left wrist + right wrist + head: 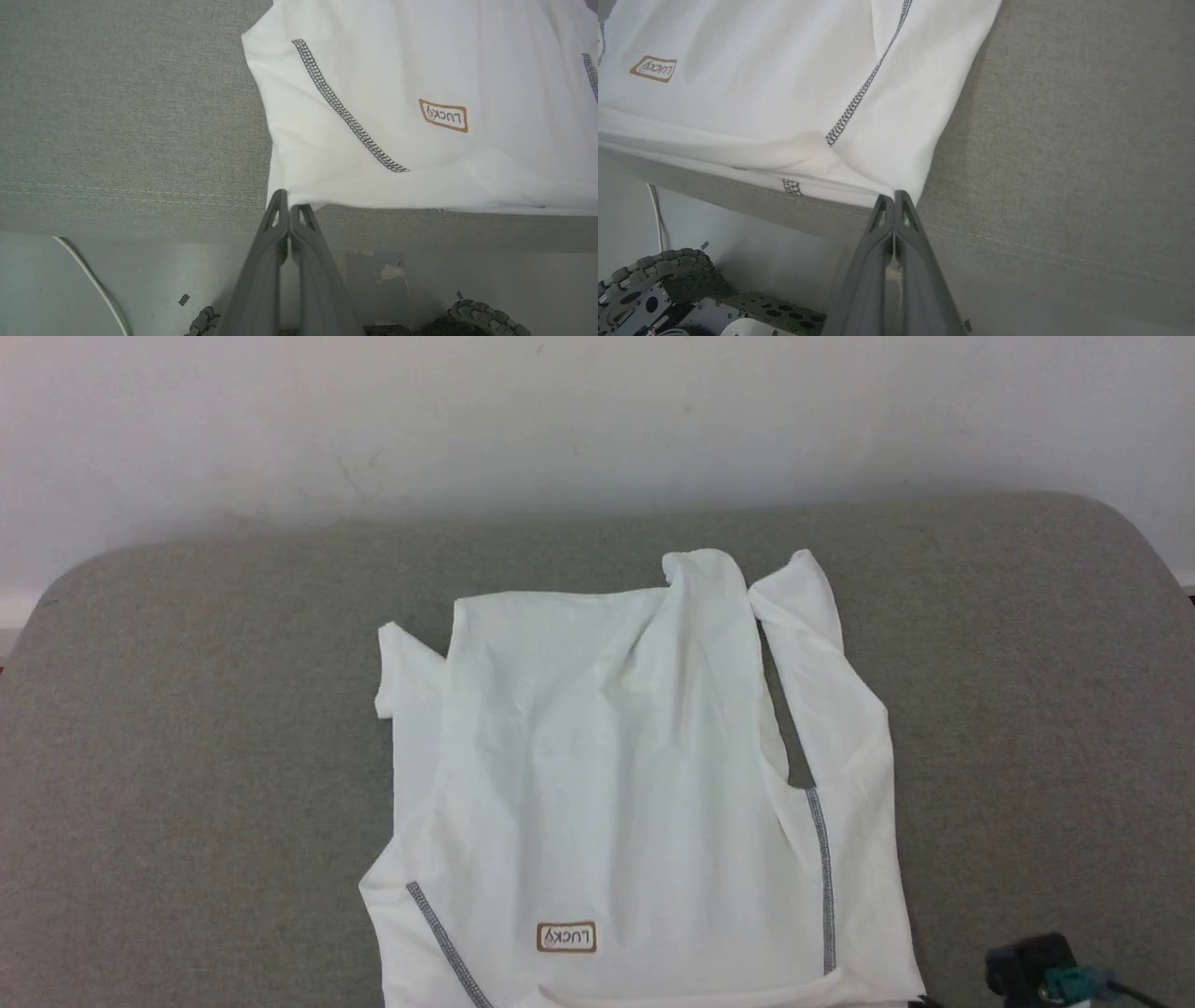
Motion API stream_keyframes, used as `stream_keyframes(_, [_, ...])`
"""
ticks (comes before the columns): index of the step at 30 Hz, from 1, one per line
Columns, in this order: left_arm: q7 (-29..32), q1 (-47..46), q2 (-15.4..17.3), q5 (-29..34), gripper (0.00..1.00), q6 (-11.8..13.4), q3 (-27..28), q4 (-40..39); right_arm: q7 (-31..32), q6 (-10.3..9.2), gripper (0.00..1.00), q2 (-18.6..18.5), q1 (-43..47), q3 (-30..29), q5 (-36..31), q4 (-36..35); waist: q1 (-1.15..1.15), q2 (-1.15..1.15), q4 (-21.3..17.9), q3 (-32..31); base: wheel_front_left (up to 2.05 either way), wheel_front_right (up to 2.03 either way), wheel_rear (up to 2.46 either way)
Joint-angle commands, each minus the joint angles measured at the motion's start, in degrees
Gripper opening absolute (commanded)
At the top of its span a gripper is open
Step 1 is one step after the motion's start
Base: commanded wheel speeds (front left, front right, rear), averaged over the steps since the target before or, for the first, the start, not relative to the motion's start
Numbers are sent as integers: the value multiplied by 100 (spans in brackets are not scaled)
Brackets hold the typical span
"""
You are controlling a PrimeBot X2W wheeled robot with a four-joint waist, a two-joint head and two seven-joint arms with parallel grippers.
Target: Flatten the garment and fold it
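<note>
The white garment (616, 784) lies on the grey cushion (187, 756), neck end towards me and hem end bunched at the far side. Dark zigzag seams (823, 877) run down both shoulders, and a brown label print (566, 937) sits near the collar. In the left wrist view, my left gripper (288, 199) is shut, its tips pinching the garment (420, 70) at its near corner by the cushion's front edge. In the right wrist view, my right gripper (894, 199) is shut on the opposite near corner of the garment (784, 70). The collar edge between them droops over the cushion front.
A pale wall (560, 411) rises behind the cushion. Bare grey cushion lies to both sides of the garment. Below the front edge are the floor with a white cable (93, 280) and the robot's base with its cable chain (654, 266). A dark wrist part (1041, 971) shows at lower right.
</note>
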Motion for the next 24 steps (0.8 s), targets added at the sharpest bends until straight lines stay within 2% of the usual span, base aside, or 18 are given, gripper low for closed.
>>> stream_keyframes(1, [15, 110, 207, 2, 0, 277, 211, 126, 313, -156, 0, 121, 338, -414, -351, -428, 1, 0, 16, 38, 0, 0, 0])
stream_keyframes(4, [-33, 118, 129, -38, 0, 283, 224, 259, 625, -156, 0, 507, 644, -483, -670, -1001, 1, 0, 19, 103, 0, 0, 0])
stream_keyframes(8, [-79, -90, -55, -119, 0, 93, 122, 551, 739, -156, 0, 672, 610, -375, -836, -1030, 1, 0, 30, 175, 0, 0, 0])
stream_keyframes(9, [-91, -144, -129, -150, 18, 68, 107, 608, 751, -156, 27, 646, 575, -313, -880, -967, 1, 0, 35, 185, 0, 0, 0])
stream_keyframes(10, [-91, -144, -129, -150, 18, 68, 107, 608, 751, -156, 27, 646, 575, -313, -880, -967, 1, 0, 35, 185, 0, 0, 0])
stream_keyframes(11, [-105, -201, -169, -146, 81, 26, 68, 650, 709, -156, 49, 654, 532, -294, -877, -921, 1, 0, 41, 195, 0, 0, 0])
stream_keyframes(12, [-118, -251, -199, -147, 100, -26, 31, 691, 671, -156, 89, 670, 502, -297, -866, -875, 1, 0, 50, 197, 0, 0, 0])
stream_keyframes(13, [-185, -294, -260, -166, 100, -48, 54, 714, 598, -156, 100, 645, 472, -270, -890, -863, 1, 0, 60, 200, 0, 0, 0])
stream_keyframes(18, [-596, -458, -294, -36, 100, -35, 258, 533, -348, -156, 100, 757, 335, -487, -886, -1179, 1, 0, 83, 166, 0, 0, 0])
stream_keyframes(24, [-915, -836, -67, 198, 100, -64, 552, 324, -1105, -156, 100, 761, 158, -560, -899, -1542, 1, 0, 22, 72, 0, 0, 0])
